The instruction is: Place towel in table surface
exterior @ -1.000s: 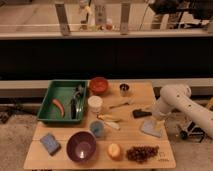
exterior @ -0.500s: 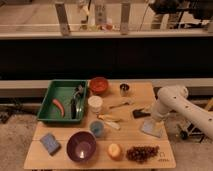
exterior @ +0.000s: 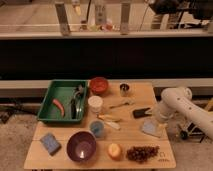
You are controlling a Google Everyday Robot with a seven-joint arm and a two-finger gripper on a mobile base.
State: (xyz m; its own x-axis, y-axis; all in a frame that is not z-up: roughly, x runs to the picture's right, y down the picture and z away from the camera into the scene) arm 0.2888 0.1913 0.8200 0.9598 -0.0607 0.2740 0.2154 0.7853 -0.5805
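The towel [exterior: 149,128], a small pale grey-blue folded cloth, lies flat on the light tan table surface [exterior: 130,145] near its right edge. My white arm bends in from the right and reaches down to the towel. The gripper [exterior: 157,121] is at the towel's upper right corner, right over it or touching it; I cannot tell which.
A green tray [exterior: 62,101] holds utensils at the back left. Also on the table are a red bowl [exterior: 99,85], metal cup [exterior: 124,89], white cup [exterior: 95,104], small blue cup [exterior: 97,128], purple bowl [exterior: 81,145], blue pad [exterior: 49,143], orange [exterior: 114,150], grapes [exterior: 142,152] and a black object [exterior: 141,113].
The arm has barely shifted. The towel lies in the same place near the table's right edge.
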